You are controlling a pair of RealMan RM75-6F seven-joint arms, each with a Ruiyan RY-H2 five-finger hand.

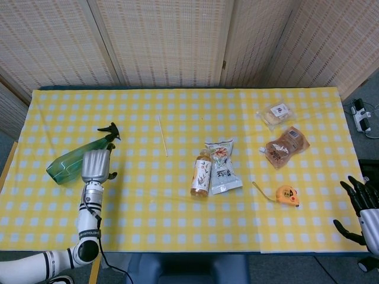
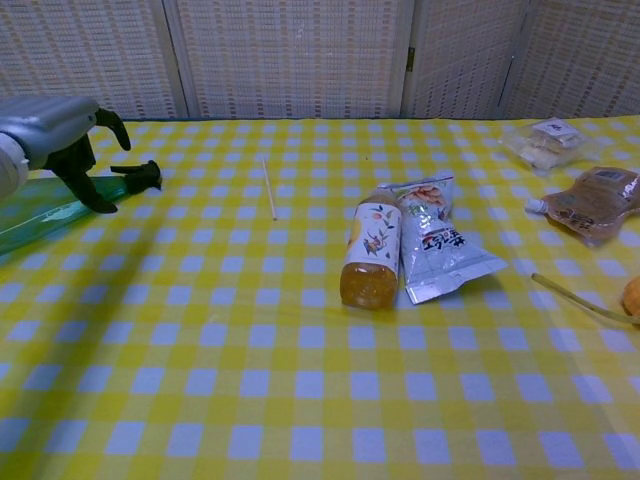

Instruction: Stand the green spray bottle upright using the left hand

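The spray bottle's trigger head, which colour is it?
Black, on the green spray bottle; the trigger head shows best in the chest view.

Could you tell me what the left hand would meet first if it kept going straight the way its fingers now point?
Most likely the green spray bottle: the left hand hovers over its neck end, fingers angled down towards it. Height above it is unclear.
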